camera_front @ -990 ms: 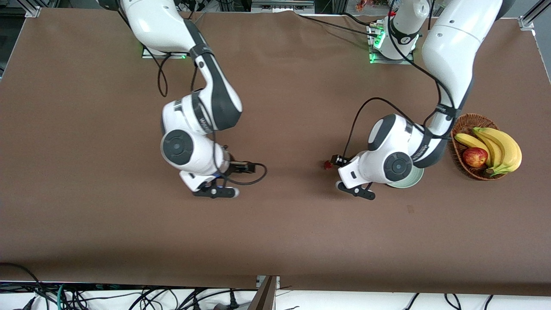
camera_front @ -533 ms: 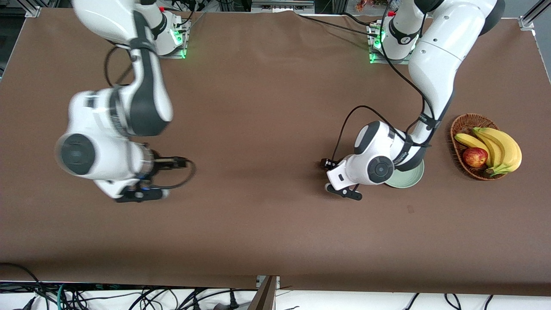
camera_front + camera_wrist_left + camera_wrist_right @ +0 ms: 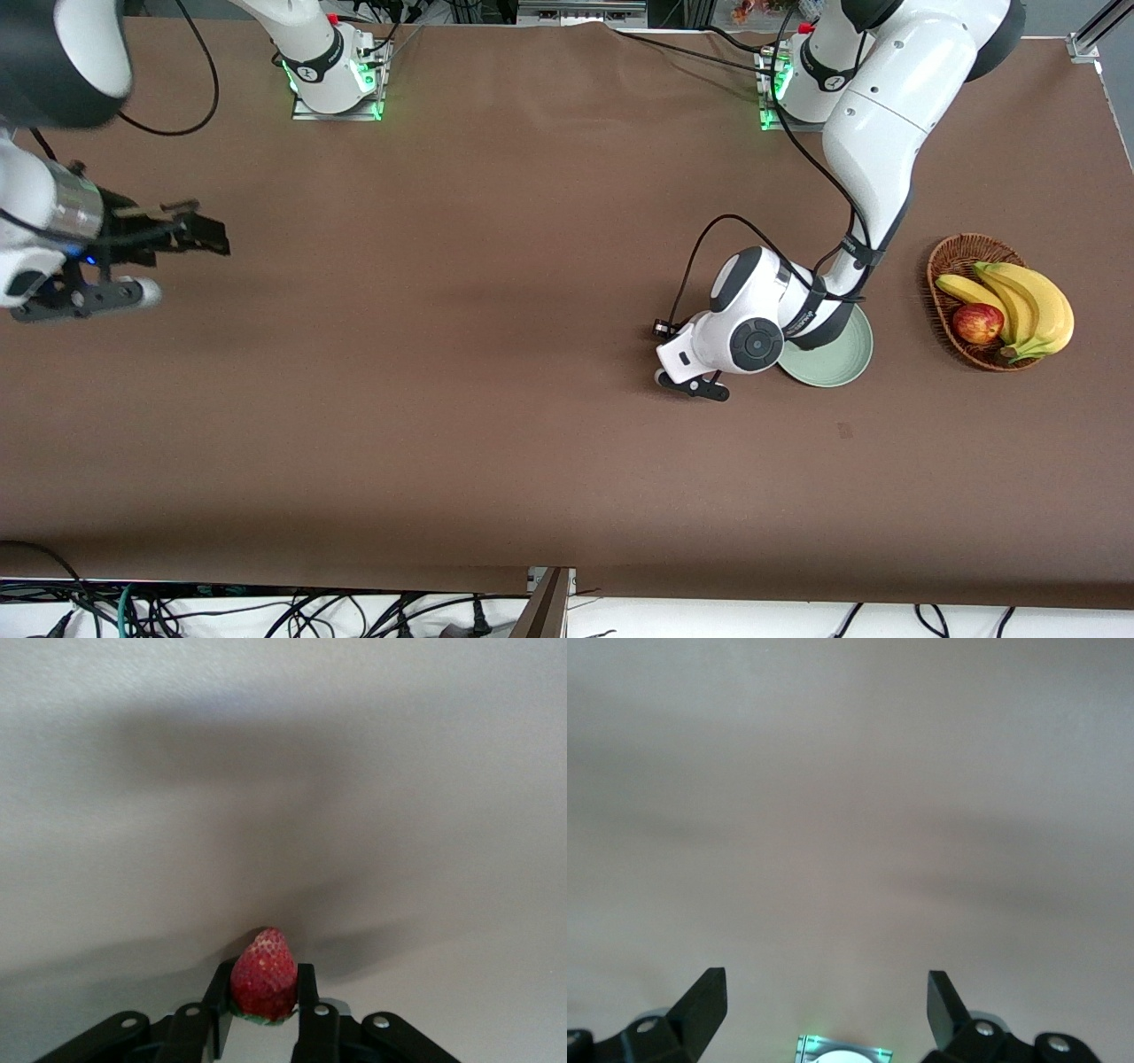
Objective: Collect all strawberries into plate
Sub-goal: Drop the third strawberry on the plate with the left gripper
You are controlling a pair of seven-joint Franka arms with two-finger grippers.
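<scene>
My left gripper (image 3: 663, 330) is low at the table, beside the pale green plate (image 3: 837, 365) on the side toward the right arm's end. In the left wrist view its fingers (image 3: 306, 988) are shut on a red strawberry (image 3: 263, 973) with a green cap. The hand hides this berry in the front view. I cannot tell whether it still rests on the table. No other strawberries show. The left arm covers part of the plate. My right gripper (image 3: 211, 235) is open and empty, high over the right arm's end of the table; its fingers (image 3: 702, 1003) stand wide apart.
A brown wicker basket (image 3: 959, 255) with bananas (image 3: 1032, 306) and a red-yellow apple (image 3: 977, 323) stands beside the plate, toward the left arm's end. The right arm's base (image 3: 842, 1051) with green lights shows in the right wrist view. A brown cloth covers the table.
My right arm swung up from the table's middle toward its own end. My left gripper moved over the strawberry beside the plate and now holds it; the berry no longer shows from the front.
</scene>
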